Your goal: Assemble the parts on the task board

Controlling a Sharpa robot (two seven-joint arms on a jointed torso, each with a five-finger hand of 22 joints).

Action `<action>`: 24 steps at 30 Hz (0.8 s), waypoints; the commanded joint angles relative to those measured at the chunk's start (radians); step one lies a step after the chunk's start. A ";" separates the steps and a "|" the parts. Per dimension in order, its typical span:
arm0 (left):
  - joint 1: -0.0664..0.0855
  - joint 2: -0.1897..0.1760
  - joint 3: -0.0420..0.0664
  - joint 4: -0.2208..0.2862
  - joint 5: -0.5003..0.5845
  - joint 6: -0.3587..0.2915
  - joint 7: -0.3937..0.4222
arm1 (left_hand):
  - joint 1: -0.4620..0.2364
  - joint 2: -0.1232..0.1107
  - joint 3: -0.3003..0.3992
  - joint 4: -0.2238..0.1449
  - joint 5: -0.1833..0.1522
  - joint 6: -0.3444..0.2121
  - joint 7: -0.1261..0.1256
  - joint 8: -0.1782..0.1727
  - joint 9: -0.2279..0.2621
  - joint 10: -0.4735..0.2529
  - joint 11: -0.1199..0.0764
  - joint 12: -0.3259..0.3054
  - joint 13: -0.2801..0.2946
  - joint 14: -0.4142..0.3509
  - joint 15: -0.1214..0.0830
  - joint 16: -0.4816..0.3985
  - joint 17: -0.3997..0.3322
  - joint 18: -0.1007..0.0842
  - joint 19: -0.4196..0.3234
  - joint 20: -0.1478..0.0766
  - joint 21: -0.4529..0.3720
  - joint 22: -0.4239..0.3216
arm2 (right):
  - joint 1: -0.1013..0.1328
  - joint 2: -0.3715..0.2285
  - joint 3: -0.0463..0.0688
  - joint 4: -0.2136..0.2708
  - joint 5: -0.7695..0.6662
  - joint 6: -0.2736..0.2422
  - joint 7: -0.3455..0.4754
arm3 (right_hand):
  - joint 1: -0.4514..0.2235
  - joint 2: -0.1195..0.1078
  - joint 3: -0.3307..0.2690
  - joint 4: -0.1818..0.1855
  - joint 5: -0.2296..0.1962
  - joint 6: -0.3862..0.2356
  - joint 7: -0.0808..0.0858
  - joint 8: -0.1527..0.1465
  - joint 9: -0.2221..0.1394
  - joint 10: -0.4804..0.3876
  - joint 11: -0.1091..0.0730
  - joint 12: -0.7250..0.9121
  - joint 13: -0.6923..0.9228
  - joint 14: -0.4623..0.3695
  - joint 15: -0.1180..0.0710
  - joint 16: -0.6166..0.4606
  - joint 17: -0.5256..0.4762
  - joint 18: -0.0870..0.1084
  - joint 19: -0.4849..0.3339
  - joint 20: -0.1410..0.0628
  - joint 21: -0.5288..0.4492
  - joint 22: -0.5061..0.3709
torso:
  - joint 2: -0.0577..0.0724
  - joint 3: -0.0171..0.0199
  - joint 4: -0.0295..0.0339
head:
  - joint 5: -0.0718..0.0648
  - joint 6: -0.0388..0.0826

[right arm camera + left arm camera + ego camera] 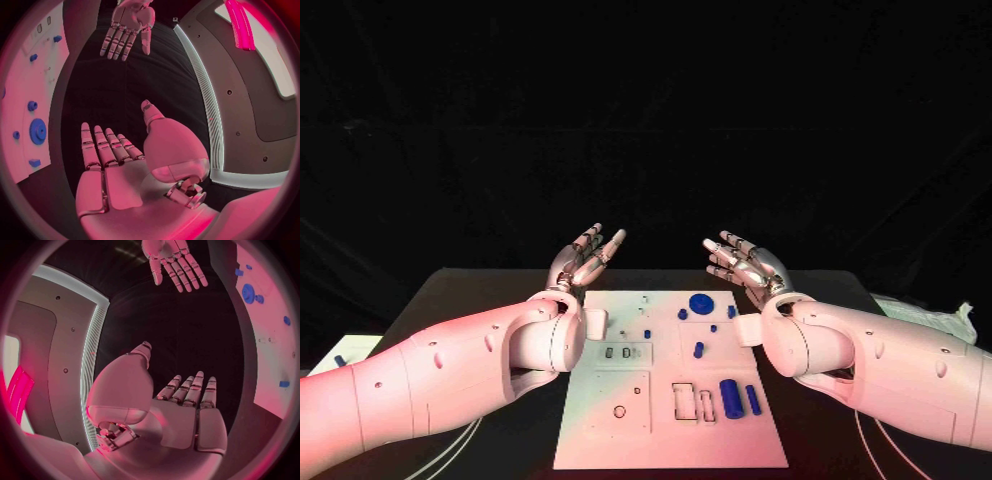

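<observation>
Hovering above the far end of the black table (473, 290), the left hand (584, 256) and the right hand (744, 262) face each other with palms turned inward and fingers stretched out and apart, neither one holding or touching anything. Between the two forearms lies the task board (661, 420), a white plate running lengthwise toward the robot. On its far part sits a round blue gear (701, 302) with several small blue parts (698, 349) scattered near it, all lying loose and apart from one another. Nearer the robot, two blue cylinders (730, 392) lie side by side just beside a rectangular cut-out (685, 400); whether they rest in a recess or flat on the plate is hard to tell. White cables (459, 445) trail along the table beneath the left arm.
</observation>
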 commanded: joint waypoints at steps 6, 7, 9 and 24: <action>0.002 0.002 0.001 -0.002 -0.019 0.075 0.019 | 0.090 0.026 -0.005 0.000 0.005 0.145 0.127 0.033 0.018 0.161 0.033 0.031 0.017 0.193 0.018 0.047 0.027 0.018 0.080 0.019 0.044 0.022 | 0.007 0.010 -0.002 -0.025 -0.108 0.218 -0.081 | 0.145 0.019 0.010 -0.080 -0.007 0.237 0.136 0.033 0.022 0.376 0.016 0.052 0.026 0.397 0.000 0.056 0.026 0.067 0.248 0.008 0.073 0.033 | 0.000 -0.0004 0.0000 | 0.000 0.000; 0.002 0.002 0.001 -0.002 -0.019 0.075 0.019 | 0.100 0.029 -0.007 -0.003 0.005 0.195 0.128 0.044 0.023 0.217 0.038 0.041 0.022 0.259 0.020 0.064 0.035 0.015 0.122 0.019 0.063 0.032 | 0.007 0.011 -0.002 -0.025 -0.109 0.219 -0.081 | 0.158 0.020 0.013 -0.090 -0.009 0.296 0.131 0.043 0.028 0.460 0.007 0.072 0.033 0.443 -0.009 0.068 0.029 0.075 0.267 0.007 0.082 0.036 | 0.000 -0.0004 0.0000 | 0.000 0.000; 0.001 -0.028 0.000 -0.004 -0.022 0.100 0.048 | 0.119 0.031 -0.009 -0.012 0.004 0.297 0.136 0.069 0.036 0.353 0.042 0.071 0.036 0.414 0.022 0.109 0.057 0.017 0.256 0.020 0.123 0.063 | 0.009 -0.004 -0.001 -0.061 -0.262 0.165 -0.059 | 0.175 0.022 0.022 -0.104 -0.010 0.387 0.122 0.058 0.035 0.522 -0.007 0.090 0.034 0.492 -0.023 0.078 0.029 0.090 0.290 0.007 0.094 0.039 | 0.004 -0.0015 0.0027 | 0.001 0.008; 0.002 -0.096 0.000 0.079 -0.022 0.127 0.010 | 0.213 0.039 -0.015 -0.090 0.004 0.731 0.091 0.114 0.042 0.836 -0.038 0.113 0.041 0.810 -0.089 0.174 0.099 0.067 0.834 -0.046 0.360 0.143 | 0.049 -0.058 0.009 -0.055 -0.665 0.093 -0.113 | 0.175 -0.022 0.190 -0.195 -0.017 0.707 0.075 0.042 0.036 0.743 -0.070 0.064 0.026 0.747 -0.102 0.087 0.036 0.108 0.489 -0.053 0.201 0.061 | 0.063 0.0005 0.0247 | -0.027 0.018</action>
